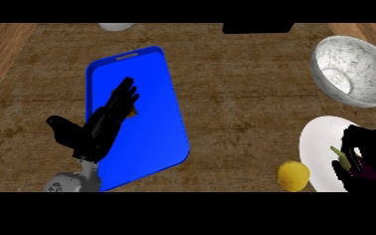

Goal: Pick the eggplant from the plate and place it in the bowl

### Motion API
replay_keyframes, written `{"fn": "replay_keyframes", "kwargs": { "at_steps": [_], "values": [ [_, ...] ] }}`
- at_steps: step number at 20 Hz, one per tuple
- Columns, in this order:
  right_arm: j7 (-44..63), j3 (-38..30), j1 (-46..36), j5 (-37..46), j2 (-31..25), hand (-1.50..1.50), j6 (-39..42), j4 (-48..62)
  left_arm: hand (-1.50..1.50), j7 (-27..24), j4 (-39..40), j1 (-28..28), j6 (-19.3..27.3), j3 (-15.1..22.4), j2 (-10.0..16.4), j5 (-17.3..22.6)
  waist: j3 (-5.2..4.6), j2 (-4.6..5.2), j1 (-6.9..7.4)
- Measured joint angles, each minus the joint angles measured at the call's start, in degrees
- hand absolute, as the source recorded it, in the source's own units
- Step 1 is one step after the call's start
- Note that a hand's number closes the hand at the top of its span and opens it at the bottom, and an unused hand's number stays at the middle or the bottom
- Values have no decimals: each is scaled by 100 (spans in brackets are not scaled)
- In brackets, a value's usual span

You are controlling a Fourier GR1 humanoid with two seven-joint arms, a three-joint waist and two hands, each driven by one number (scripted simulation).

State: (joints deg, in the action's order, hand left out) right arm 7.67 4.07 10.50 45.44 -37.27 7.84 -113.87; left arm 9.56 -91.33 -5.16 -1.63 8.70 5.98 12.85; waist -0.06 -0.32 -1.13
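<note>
Brown wooden surface [242,94] fills the view. Big blue board [155,129] lies left of centre, long side running away from the robot, slightly tilted, with a slot handle at the far end. Left robot hand [99,129] sits over the board's left half, open, with fingers straight and pointing away and thumb out to the left; grey forearm comes in from the lower edge. Marbled grey-white bowl [345,74] at upper right, well apart from the board. White plate [320,144] at lower right, nearer the robot than the bowl. Right robot hand [363,139] at the right edge over the plate, fingers curled round the eggplant [337,153]. Eggplant mostly hidden, green stem end pokes out left, a bit of dark purple shows low; it's at the plate, can't tell if lifted off. Yellow lemon [293,176] on the surface just beside the plate's lower left rim. Small orange-brown bit [134,111] on the board by the left fingers, too small to identify. White object [116,26] and black object [257,28] cut off at the far edge
</note>
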Motion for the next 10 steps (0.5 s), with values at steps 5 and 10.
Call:
{"fn": "replay_keyframes", "kwargs": {
  "at_steps": [5,10],
  "values": [
    [251,-967,228,-633,-174,150,394,-1163,0,-73,183,-106,-125,-114,33,44,-1,4,-14],
    [516,-1802,-67,-1273,-147,150,909,-1488,0,39,60,-119,-221,-161,72,64,2,16,54]
  ]
}}
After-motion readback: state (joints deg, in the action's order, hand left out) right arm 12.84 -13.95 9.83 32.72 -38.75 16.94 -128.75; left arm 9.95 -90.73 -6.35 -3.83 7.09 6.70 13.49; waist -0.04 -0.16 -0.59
